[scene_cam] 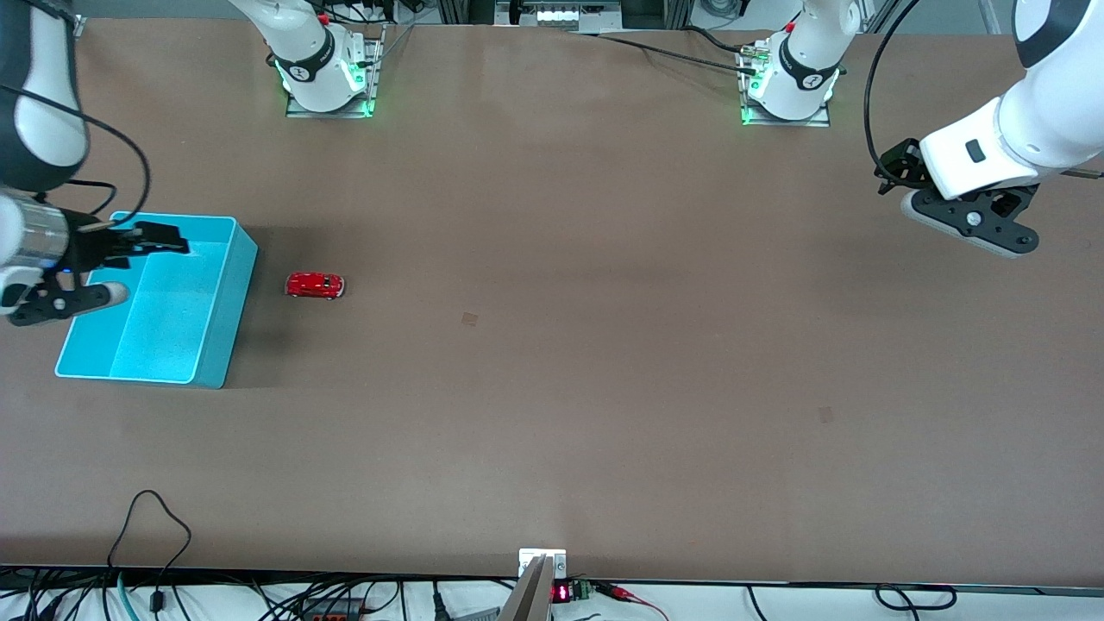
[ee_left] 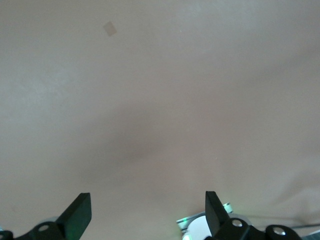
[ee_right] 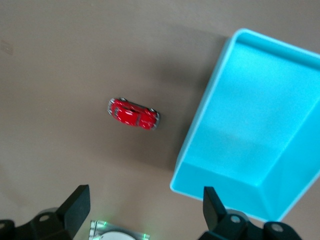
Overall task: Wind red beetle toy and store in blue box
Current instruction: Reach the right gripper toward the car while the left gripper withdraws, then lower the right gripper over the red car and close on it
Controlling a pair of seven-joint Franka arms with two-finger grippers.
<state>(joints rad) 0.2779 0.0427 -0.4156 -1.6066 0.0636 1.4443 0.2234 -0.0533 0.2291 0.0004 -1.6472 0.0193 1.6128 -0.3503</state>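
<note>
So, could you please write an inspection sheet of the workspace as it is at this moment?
Surface: brown table, two small pale marks.
Job's things: red beetle toy on the table beside the blue box; nothing in the box.
Clutter: nothing seen.
Grippers: right gripper open over the box; left gripper open, waiting over bare table at its end.
Cables: black cable looping onto the table's near edge.
Surroundings: arm bases with green lights.

High front camera overlooks the whole worktop [scene_cam: 604, 345]; wrist cameras look down closer; front and right wrist views share the blue box [scene_cam: 220, 302] [ee_right: 200, 150].
</note>
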